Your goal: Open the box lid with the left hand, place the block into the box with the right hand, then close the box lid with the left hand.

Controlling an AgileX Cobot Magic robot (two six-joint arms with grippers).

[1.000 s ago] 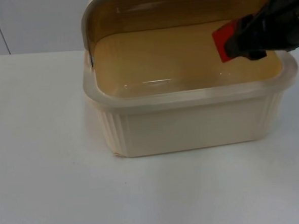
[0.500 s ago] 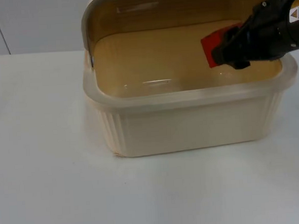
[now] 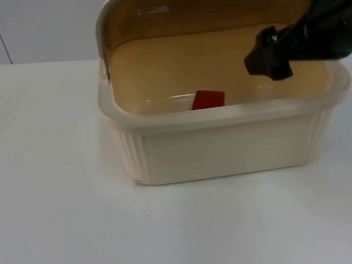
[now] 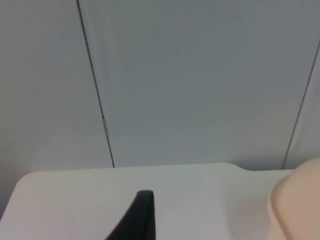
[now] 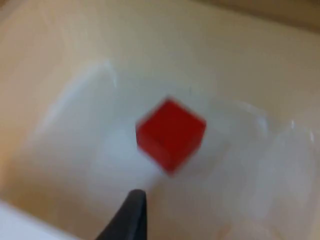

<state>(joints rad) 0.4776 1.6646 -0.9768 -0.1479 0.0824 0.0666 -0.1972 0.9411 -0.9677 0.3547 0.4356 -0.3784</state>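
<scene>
The top view looks down and forward across the tabletop (image 3: pixel 63 234) into the open box (image 3: pixel 225 147). The right wrist view looks closely into that box at the block (image 5: pixel 170 134). The left wrist view faces the wall (image 4: pixel 200 75) over the tabletop edge.

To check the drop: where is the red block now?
The red block lies inside the open box, near its front wall, below and left of the right gripper.

One cream box (image 3: pixel 224 144) stands on the one white surface (image 3: pixel 62 223), with one lid (image 3: pixel 156 1) raised behind it. One red block (image 3: pixel 208 99) lies inside the box. One black pincer (image 3: pixel 266 59), the right arm's, hangs above the box's open top. One grey partition wall (image 4: pixel 200 75) stands behind
</scene>
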